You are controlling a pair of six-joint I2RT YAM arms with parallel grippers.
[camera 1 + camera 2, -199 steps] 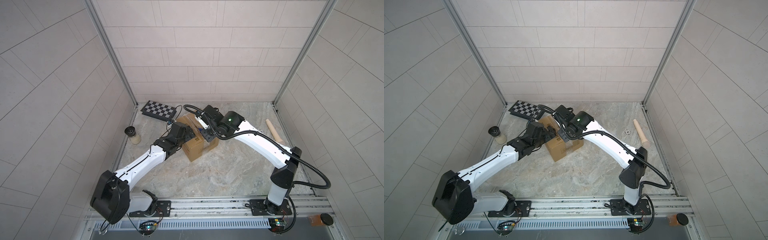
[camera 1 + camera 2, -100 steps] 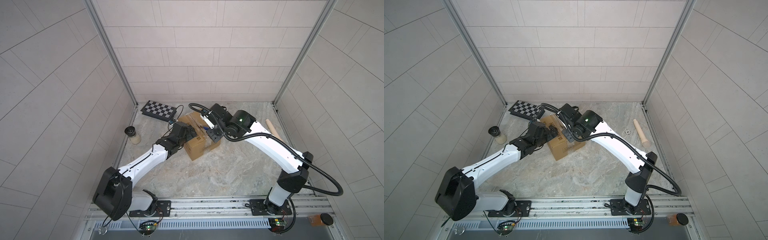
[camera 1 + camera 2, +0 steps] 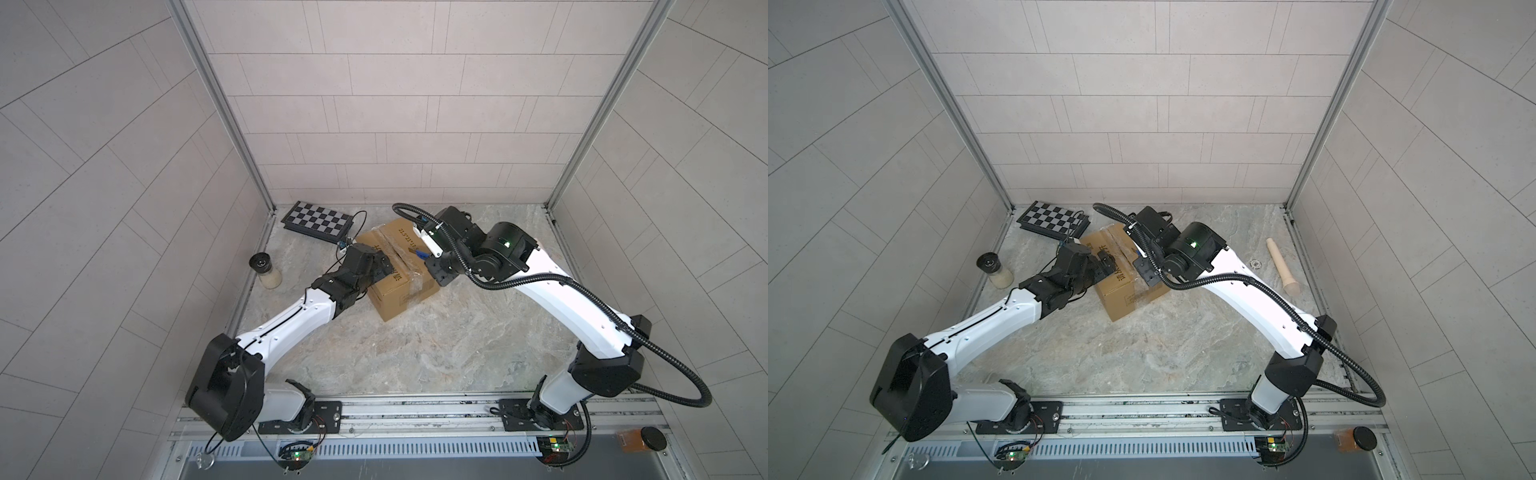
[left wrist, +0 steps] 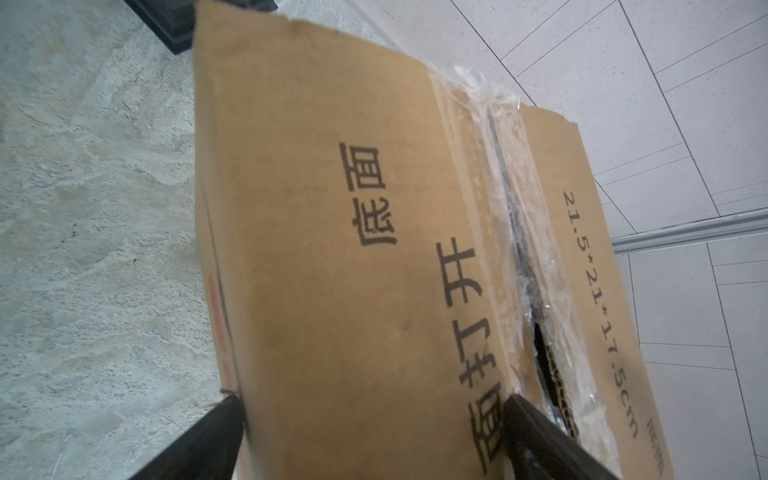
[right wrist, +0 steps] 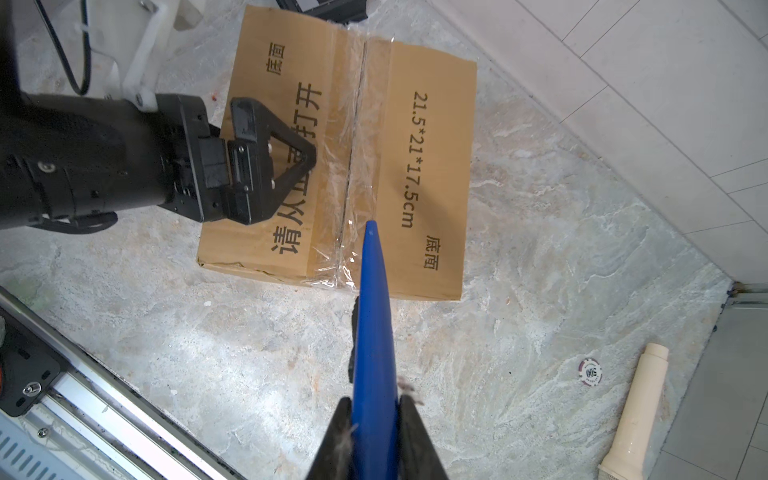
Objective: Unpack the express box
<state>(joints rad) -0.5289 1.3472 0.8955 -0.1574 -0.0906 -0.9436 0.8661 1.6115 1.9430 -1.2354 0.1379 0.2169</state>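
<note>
One marbled table [image 3: 415,340] carries everything. Toward its back stands the express box [image 3: 397,293], brown cardboard, and the taped seam on its top is partly split. Just behind the box's left corner lies a checkered board [image 3: 318,218]. The left tool [image 4: 370,403] is spread wide over the box's left edge, one finger beside the side wall, one near the seam. The right tool [image 5: 374,411] is pinching a blue pointed blade [image 5: 372,311], whose tip hangs over the seam.
</note>
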